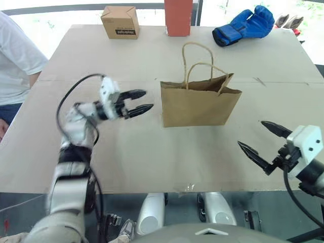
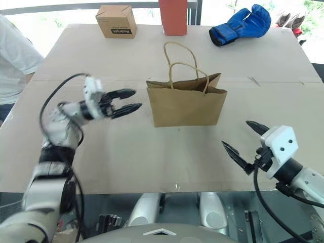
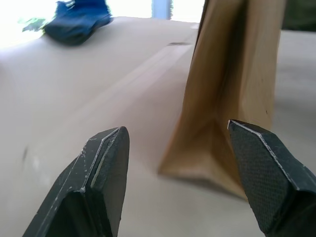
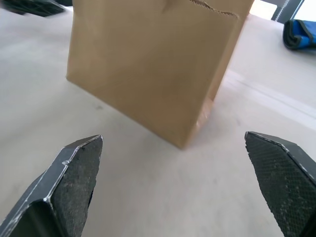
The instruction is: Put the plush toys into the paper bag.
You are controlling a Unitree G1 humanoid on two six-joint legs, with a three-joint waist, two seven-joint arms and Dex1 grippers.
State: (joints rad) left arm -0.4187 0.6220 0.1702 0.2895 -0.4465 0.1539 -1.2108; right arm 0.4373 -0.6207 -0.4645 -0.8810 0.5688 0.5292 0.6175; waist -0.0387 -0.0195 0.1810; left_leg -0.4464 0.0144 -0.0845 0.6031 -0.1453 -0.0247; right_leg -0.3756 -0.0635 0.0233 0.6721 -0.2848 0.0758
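The bag (image 1: pixel 200 104) stands upright near the middle of the surface (image 1: pixel 152 157), its long side facing the robot and its mouth open upward, both loop handles standing above the rim. No plush toy lies on the surface in either head view, and the bag's inside is hidden from every view, so I cannot tell whether the toys are in it; judging by the bare surface, they may well be.

The left gripper (image 1: pixel 140 101) hangs just beside the bag's left end, apart from it, pointing level toward that narrow side. Its fingers (image 3: pixel 101 168) stand spread with nothing between them, and the left wrist view looks straight at the bag's folded side gusset.

The right gripper (image 1: pixel 263 142) sits nearer the robot, in front of the bag's right corner and clearly farther from it than the left one. Its fingers (image 4: pixel 74 173) are wide apart and empty, aimed forward and leftward at the bag's broad front face.

So the left arm is the closer one, and the bag lies to its right along the line its fingers point. Any further move into the bag has to come from above the rim, not from the side, since both grippers are now below the mouth's level or about even with the walls
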